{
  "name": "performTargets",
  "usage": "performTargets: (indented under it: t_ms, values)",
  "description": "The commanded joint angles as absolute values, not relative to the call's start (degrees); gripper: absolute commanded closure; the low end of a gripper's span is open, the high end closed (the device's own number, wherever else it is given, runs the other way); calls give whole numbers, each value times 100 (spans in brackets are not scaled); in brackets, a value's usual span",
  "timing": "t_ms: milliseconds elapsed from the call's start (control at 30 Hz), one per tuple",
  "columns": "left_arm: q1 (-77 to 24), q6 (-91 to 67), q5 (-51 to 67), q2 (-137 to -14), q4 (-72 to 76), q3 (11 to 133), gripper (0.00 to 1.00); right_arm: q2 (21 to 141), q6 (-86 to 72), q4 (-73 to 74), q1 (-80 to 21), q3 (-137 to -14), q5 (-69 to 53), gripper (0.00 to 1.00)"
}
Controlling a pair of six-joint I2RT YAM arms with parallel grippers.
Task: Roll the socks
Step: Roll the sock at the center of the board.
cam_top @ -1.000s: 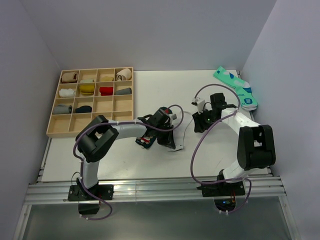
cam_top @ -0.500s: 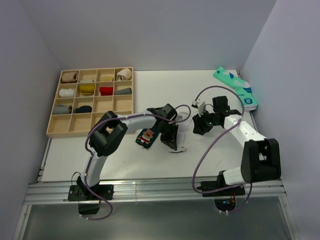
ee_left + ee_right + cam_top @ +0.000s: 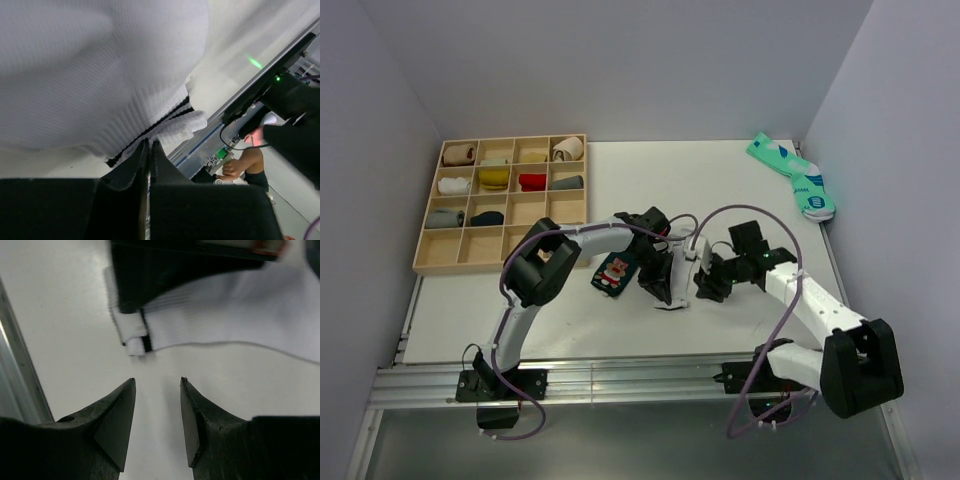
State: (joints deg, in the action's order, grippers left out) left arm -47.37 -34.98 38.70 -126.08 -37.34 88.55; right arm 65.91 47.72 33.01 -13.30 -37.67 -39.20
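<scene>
Closest to the arms, both hands meet in the middle of the table [image 3: 740, 180]. The left gripper [image 3: 149, 147] has its fingers pressed tight together. They pinch the black-striped cuff of the white sock [image 3: 100, 75]. I think it holds the cuff so the sock cannot slide away while it gets rolled.

The right gripper [image 3: 157, 390] hangs just beside that same cuff. Its fingers are spread apart and nothing is between them. It looks ready to grab the sock's edge, so two hands can share the rolling.

The dark green sock [image 3: 613, 272] lies flat on the table, just beside the pinching hand on the tray's side. Its red-and-white picture faces up. No fingers hold it. Neither sock looks rolled yet, so I think the job is only starting.

Farther back on the left sits a wooden tray [image 3: 428, 262] split into little boxes. The back boxes hold rolled socks [image 3: 495, 179], one in each: beige, white, yellow, red, grey and a dark one. The row nearest the arms has nothing in it, maybe room for new rolls.

Far off in the right back corner lie the mint-green socks [image 3: 795, 175], well apart from everything.
</scene>
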Motion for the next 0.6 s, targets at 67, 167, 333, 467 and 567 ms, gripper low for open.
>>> performTargets:
  t_ms: [67,167,333,467,567]
  values:
    - [-4755,-3340,3727,-12893,-4069,8991,98,6144,5019,2998,-2301,-3410,-3525,52]
    - [-4746,-3331,3726,-12911,-4096,9009,98,6266,5133,3015,-2654,-3436,-3498,52]
    - [-4746,-3322,3753,-12937,-4105,9018,98,6460,5264,2822,-2952,-3340,-3375,52]
    - [-4729,-3322,3797,-12990,-4087,9009,97,6495,5265,2567,-3154,-3217,-3182,52]
    - [-4737,-3305,3815,-13025,-4069,9009,97,6469,5229,2444,-3321,-3155,-3033,52]
